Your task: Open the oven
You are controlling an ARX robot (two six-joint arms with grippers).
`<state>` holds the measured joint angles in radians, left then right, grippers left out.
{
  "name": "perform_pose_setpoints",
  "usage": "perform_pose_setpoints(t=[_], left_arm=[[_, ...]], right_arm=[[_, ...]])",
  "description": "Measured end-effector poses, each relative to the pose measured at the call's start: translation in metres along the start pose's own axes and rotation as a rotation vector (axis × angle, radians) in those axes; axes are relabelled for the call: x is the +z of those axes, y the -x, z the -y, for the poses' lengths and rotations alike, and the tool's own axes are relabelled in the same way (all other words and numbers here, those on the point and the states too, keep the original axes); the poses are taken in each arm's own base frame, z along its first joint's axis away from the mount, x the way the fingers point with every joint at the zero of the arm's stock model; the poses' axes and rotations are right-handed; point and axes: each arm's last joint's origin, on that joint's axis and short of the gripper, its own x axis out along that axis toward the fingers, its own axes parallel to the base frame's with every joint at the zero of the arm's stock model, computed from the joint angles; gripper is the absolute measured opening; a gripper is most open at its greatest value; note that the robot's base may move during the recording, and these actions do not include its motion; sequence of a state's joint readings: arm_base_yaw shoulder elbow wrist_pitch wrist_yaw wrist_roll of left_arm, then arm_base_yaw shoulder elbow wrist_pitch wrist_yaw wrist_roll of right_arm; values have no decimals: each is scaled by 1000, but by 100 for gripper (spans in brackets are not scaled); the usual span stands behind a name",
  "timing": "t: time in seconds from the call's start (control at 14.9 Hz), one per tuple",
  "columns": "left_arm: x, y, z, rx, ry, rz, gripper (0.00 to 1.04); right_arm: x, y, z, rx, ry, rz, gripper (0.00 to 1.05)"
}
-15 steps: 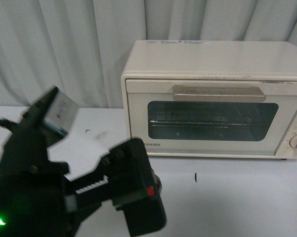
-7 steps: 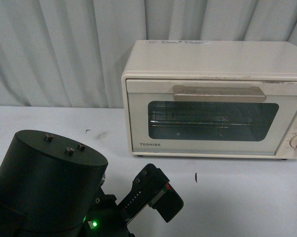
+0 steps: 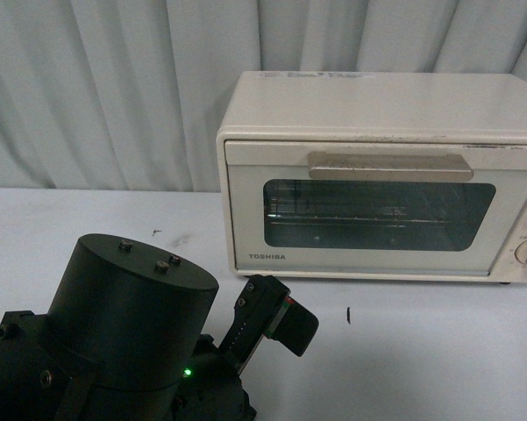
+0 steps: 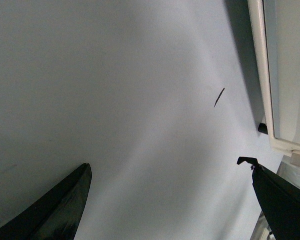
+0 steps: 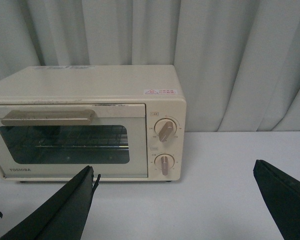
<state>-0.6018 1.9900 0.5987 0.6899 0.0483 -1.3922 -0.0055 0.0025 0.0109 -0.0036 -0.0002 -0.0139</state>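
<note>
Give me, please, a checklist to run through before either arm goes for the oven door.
1. Oven door shut, waiting to be opened: ok.
2. Bar handle in plain view, nothing in front of it: ok.
3. Left gripper open: ok.
4. Right gripper open: ok.
5. A gripper at the Bar handle: not ok; both are apart from the Oven.
6. Which edge the door hinges on: cannot tell.
</note>
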Motion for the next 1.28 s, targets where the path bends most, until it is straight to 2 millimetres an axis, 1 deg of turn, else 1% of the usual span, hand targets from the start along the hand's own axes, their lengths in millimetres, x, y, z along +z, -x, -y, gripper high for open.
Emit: perform_pose_setpoints(t=[0.47, 0.54, 0.6, 0.67, 0.74, 0.81, 0.87, 1.01, 1.08, 1.14, 1.21, 1.28], left_arm=[[-2, 0, 0, -2, -8, -6, 98], [-2, 0, 0, -2, -7, -5, 98], [-2, 0, 0, -2, -8, -5, 98], [-2, 0, 0, -2, -8, -6, 98], [-2, 0, 0, -2, -8, -7, 98], [-2, 0, 0, -2, -8, -7, 98], [-2, 0, 0, -3, -8, -8, 98], [-2, 0, 0, -4, -8, -8, 98], [-2, 0, 0, -4, -8, -8, 98], [-2, 0, 0, -4, -8, -8, 98], [-2, 0, 0, -4, -8, -8, 98], [-2, 0, 0, -4, -8, -8, 98]], right_arm=[[-1, 0, 0, -9, 2, -8, 98], [-1, -3, -5, -126, 23, -108, 98], [10, -12, -7, -213, 48, -113, 98], [28, -24, -1, -332, 64, -58, 98], [51, -46, 1, -348, 94, 8, 98], [72, -85, -4, -281, 179, 41, 98], [86, -122, -12, -247, 286, 53, 98], [112, -173, -27, -210, 499, 95, 98], [120, -189, -34, -189, 586, 107, 98], [127, -209, -46, -153, 730, 123, 92], [128, -216, -52, -117, 827, 128, 81], [125, -222, -58, -56, 954, 116, 63]])
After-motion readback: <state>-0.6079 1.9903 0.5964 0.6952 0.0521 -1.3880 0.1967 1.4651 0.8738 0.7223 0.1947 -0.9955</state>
